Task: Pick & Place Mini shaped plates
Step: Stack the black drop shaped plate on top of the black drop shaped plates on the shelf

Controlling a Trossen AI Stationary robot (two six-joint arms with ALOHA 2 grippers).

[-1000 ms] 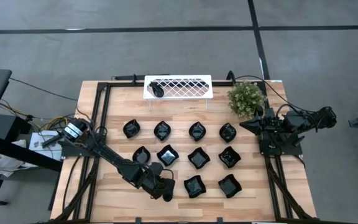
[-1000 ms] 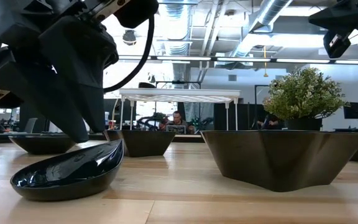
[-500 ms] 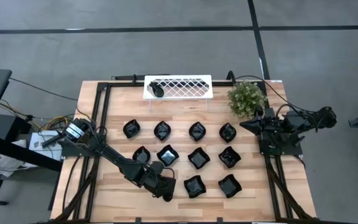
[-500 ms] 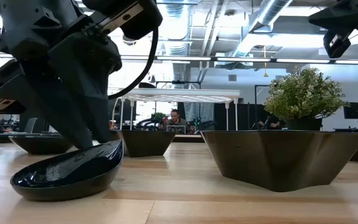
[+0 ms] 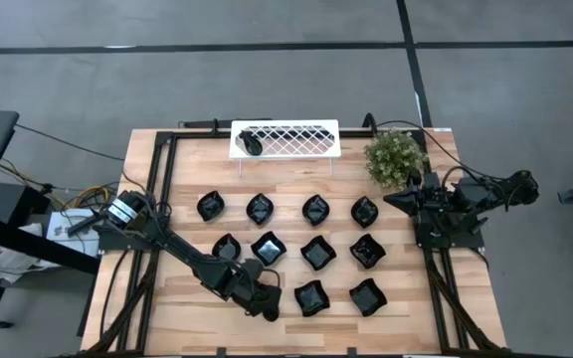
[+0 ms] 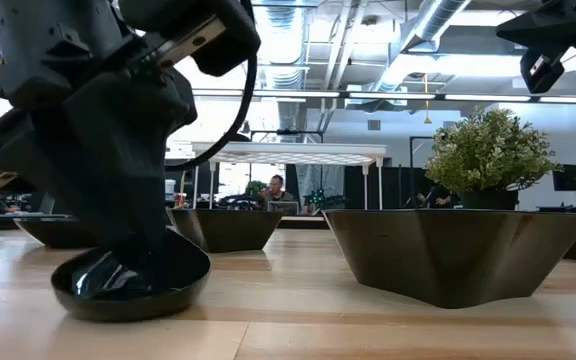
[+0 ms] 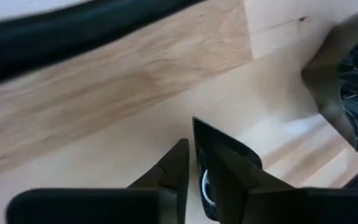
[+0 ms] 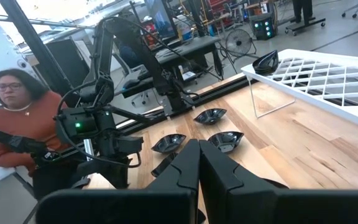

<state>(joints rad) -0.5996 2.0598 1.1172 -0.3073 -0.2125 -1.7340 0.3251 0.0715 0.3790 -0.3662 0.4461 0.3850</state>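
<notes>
From the overhead camera I see the left pincer (image 5: 267, 308) low over the near part of the wooden surface (image 5: 192, 318), at the near-left corner of the plate grid. In the low view its fingers (image 6: 133, 225) reach down into a small glossy black plate (image 6: 131, 285) that sits flat on the surface. In the left wrist view the two fingertips (image 7: 178, 163) stand almost together with the thin rim of that plate (image 7: 219, 140) between them; I read this as the left pincer gripping the plate by its rim.

The right pincer (image 8: 199, 152) is closed and holds nothing. The right arm (image 5: 456, 199) waits at the right edge of the surface, beside the potted plant (image 5: 394, 157).

The other mini shaped plates (image 5: 316, 251) lie in rows across the middle of the surface, each apart from its neighbours: four in the far row, four in the middle row, two more in the near row to the right of the gripped one. One further plate (image 5: 252, 144) rests on the left end of the white lattice rack (image 5: 296, 137), which stands at the far edge.

A person in an orange top (image 8: 23, 127) shows in the right wrist view, beyond the left side of the surface.
</notes>
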